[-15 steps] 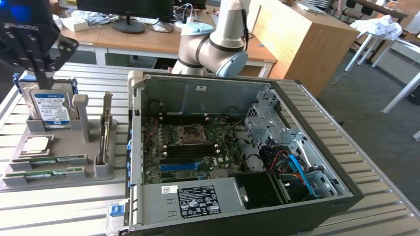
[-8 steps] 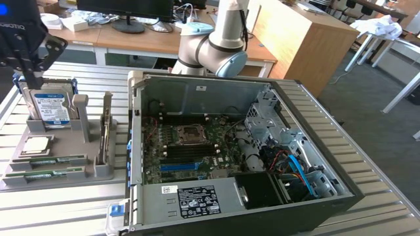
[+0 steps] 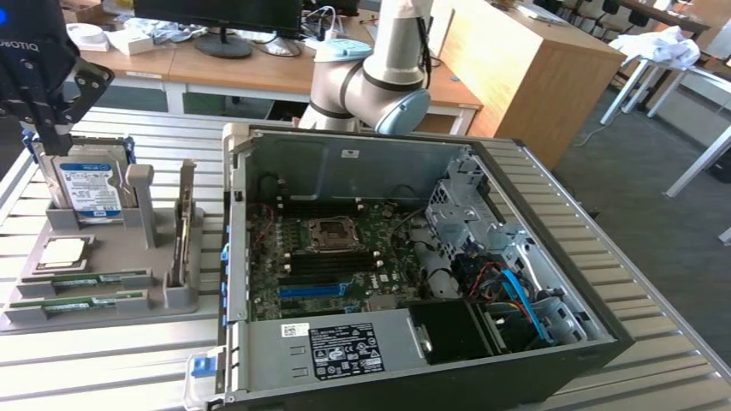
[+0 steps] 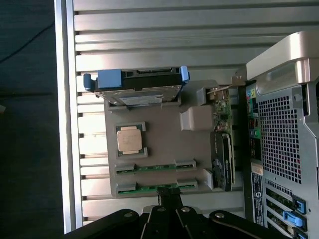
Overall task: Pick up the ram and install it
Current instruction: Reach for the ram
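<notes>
Two thin green ram sticks lie side by side in slots of a grey holder tray (image 3: 115, 312), one (image 3: 89, 278) behind the other (image 3: 80, 301). I cannot tell which of them is the task's ram. In the wrist view they are the inner stick (image 4: 152, 168) and the outer stick (image 4: 147, 188). My gripper (image 3: 54, 145) hangs shut and empty high above the tray, over the ram stick end. In the wrist view its shut fingertips (image 4: 169, 193) line up with the outer stick.
The tray also holds an upright hard drive (image 3: 92, 184) with blue clips, a silver processor (image 3: 63, 250) and a card standing on edge (image 3: 183, 227). The open computer case (image 3: 400, 257) with its motherboard (image 3: 331, 257) lies to the exterior view's right of the tray, on a slatted metal table (image 3: 115, 368).
</notes>
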Action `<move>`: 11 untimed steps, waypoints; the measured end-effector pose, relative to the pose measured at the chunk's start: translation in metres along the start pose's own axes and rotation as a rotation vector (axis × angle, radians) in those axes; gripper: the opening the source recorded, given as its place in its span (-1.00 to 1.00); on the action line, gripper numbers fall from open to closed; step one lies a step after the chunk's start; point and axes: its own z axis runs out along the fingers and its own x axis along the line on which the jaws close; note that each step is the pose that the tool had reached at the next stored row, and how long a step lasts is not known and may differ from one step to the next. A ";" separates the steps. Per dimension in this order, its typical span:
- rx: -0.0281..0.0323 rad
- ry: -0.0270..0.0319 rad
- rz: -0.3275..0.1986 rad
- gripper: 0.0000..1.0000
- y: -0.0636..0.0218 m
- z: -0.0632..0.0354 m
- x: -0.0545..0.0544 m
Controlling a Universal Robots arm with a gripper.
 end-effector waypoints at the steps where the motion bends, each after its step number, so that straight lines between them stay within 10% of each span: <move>1: 0.0000 0.0000 0.000 -0.80 0.0000 0.0000 0.000; 11: 0.0000 0.0000 0.000 -0.80 -0.0072 -0.0003 -0.001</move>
